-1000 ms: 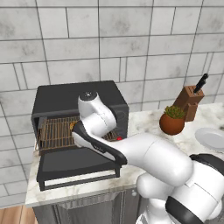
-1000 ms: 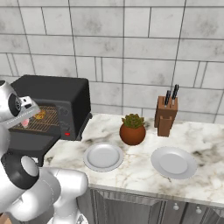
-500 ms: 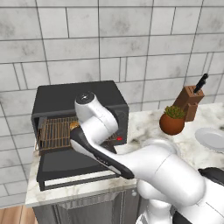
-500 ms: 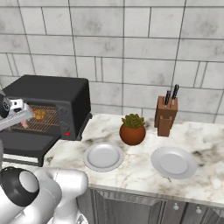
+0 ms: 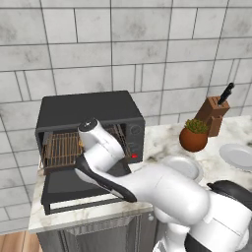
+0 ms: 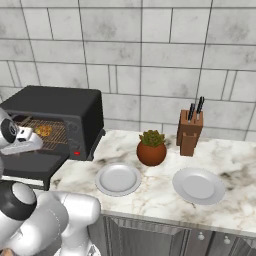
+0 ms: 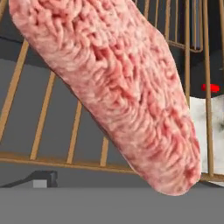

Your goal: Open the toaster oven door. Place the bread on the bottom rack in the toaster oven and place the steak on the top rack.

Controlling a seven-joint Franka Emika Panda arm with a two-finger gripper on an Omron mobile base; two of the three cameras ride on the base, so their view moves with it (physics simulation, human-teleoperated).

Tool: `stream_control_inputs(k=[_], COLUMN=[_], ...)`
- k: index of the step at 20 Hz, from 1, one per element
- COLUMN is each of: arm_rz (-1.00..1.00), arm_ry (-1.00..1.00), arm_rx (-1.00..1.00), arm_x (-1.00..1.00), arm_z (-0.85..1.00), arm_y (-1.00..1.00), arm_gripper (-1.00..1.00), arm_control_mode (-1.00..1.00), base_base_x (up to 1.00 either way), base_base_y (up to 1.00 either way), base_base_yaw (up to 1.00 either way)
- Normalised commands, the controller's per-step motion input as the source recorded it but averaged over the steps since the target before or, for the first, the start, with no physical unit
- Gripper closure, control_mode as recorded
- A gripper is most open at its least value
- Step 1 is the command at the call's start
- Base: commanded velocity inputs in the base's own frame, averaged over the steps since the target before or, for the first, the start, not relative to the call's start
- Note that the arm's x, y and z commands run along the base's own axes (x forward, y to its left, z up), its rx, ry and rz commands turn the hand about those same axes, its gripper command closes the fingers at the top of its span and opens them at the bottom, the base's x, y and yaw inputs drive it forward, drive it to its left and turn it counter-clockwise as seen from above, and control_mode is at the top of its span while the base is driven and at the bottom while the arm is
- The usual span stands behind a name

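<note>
Two racks in toaster oven (image 5: 88,115), door (image 5: 74,189) down; we read steak (image 7: 118,83) as soft, limp, slick raw slab, light; we'd pinch across narrow middle; steak lies right before jaws on copper wire rack (image 7: 78,127), which level unclear; bread (image 6: 43,130) sits deeper inside; jaws released, spread wide.

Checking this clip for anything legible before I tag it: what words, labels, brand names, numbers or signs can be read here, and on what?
None: nothing legible in any view.
The toaster oven has a side control panel with a round knob and a small red button, both without readable marks.
The knife block, plant pot and two plates are plain.
</note>
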Motion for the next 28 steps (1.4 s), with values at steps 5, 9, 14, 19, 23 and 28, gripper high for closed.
stream_control_inputs(k=[5, 9, 14, 19, 23, 28], arm_rz=[-0.29, -0.24, -0.19, -0.01, 0.00, 0.00], arm_ry=[0.00, -0.01, -0.02, -0.14, -0.14, -0.01], arm_rx=[0.00, 0.01, 0.03, 0.10, 0.11, 0.10], arm_x=[0.55, 0.71, 0.52, -0.90, -0.83, -0.22], arm_z=[-0.07, 0.08, 0.01, 0.76, 1.00, 0.97], arm_y=[0.24, 0.03, 0.00, -0.06, -0.40, -0.98], arm_gripper=[-1.00, -1.00, -1.00, -1.00, -1.00, -1.00], arm_control_mode=[-1.00, -1.00, -1.00, -1.00, -1.00, -1.00], base_base_x=[0.00, 0.00, 0.00, 0.00, 0.00, 0.00], base_base_y=[0.00, 0.00, 0.00, 0.00, 0.00, 0.00], base_base_yaw=[0.00, 0.00, 0.00, 0.00, 0.00, 0.00])
